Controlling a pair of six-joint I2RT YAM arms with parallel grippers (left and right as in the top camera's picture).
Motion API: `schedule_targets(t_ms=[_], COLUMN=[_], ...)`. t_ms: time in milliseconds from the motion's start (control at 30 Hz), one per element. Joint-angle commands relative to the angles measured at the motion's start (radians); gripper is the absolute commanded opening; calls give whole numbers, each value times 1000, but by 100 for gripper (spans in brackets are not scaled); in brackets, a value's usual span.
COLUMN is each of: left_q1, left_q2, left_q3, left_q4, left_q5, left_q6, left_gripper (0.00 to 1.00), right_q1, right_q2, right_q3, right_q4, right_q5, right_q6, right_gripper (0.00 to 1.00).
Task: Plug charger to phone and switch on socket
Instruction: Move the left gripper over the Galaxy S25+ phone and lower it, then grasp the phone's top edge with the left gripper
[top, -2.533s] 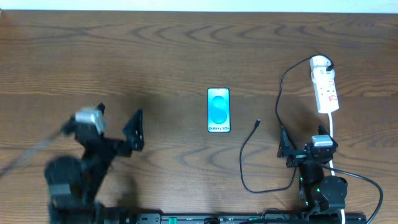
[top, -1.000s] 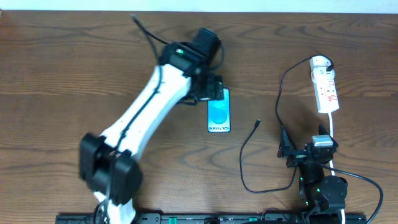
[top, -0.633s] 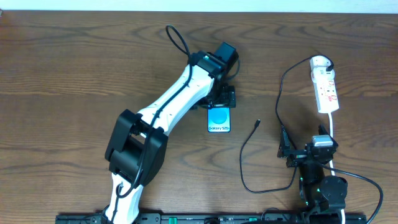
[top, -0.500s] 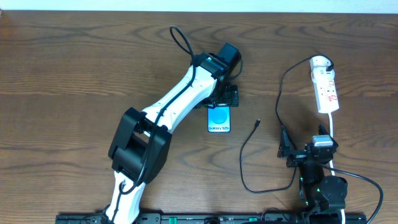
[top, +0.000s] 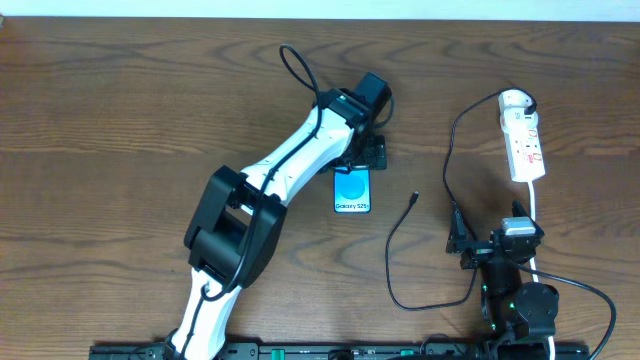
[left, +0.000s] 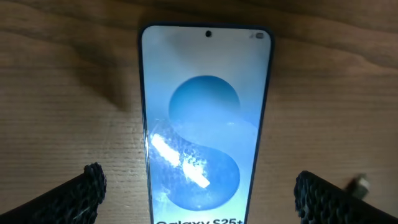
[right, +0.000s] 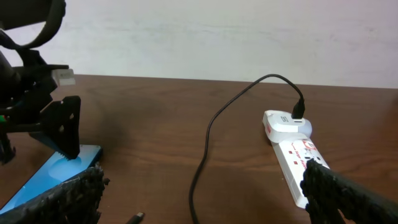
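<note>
The phone (top: 351, 193) lies flat mid-table, its cyan screen up; it also shows in the left wrist view (left: 205, 118) and the right wrist view (right: 53, 178). My left gripper (top: 365, 154) (left: 202, 190) is open just above the phone's far end, one finger on each side, apart from its edges. The charger cable (top: 446, 150) runs from a black plug (top: 526, 101) in the socket (top: 524, 140) down to a loop, and its connector tip (top: 414, 198) lies loose right of the phone. My right gripper (top: 460, 242) (right: 205, 199) is open and empty near the front right.
The socket's thick white cord (top: 536, 215) runs toward my right arm's base. In the right wrist view the cable (right: 205, 149) crosses the bare wood between the phone and the socket (right: 295, 155), with the tip (right: 134, 218) near the bottom edge.
My left arm has swung from the near left out to the phone and settled over its far end. The phone, cable and right arm have not moved.
</note>
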Motion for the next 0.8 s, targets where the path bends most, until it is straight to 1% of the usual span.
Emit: schedule_targets(t_ms=[0,533,767], left_q1=[-12,-34,-41], left_q2=[33,63,66], left_q3=[7,7,7], left_q4=[-1,10,15], left_q5=[-41,-50,-82], left_q6=[-26,-27,-27], left_gripper=[98,98,98], right_q1=[1,1,1], right_q2=[-6,-6,-6], right_q3=[-2,-2,-2], right_q4=[-5,-5,-5], right_q5=[4,4,4], right_q6=[10,10,10], right_gripper=[99,99,99])
